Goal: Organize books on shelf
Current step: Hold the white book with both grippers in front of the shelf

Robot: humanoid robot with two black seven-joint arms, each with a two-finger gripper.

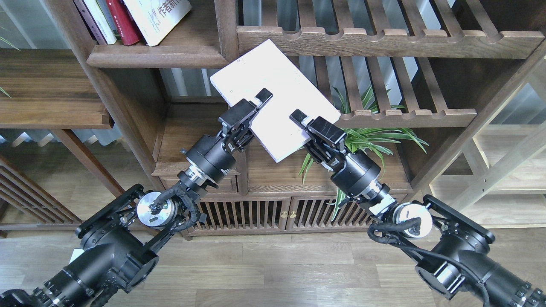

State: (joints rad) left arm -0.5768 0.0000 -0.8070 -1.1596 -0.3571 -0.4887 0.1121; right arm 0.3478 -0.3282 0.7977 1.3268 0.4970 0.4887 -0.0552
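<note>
A pale lavender-white book (277,85) hangs tilted in the air in front of the bookcase, held by my right gripper. My left gripper (258,100) is half closed around its lower left edge, with the upper finger lying over the cover. My right gripper (301,123) is shut on its lower right edge. The shelf (158,55) is at the upper left. On it lean a dark red book (123,20), a white book with blue Chinese characters (158,17) and another pale book (100,23). The held book's top corner is just right of the shelf's upright post.
Slatted racks with scalloped rails (384,40) run behind and to the right of the held book. A green plant (371,138) stands below the lower rack, beside my right gripper. A low cabinet with slatted doors (256,213) is beneath, and a side shelf (47,89) is at the left.
</note>
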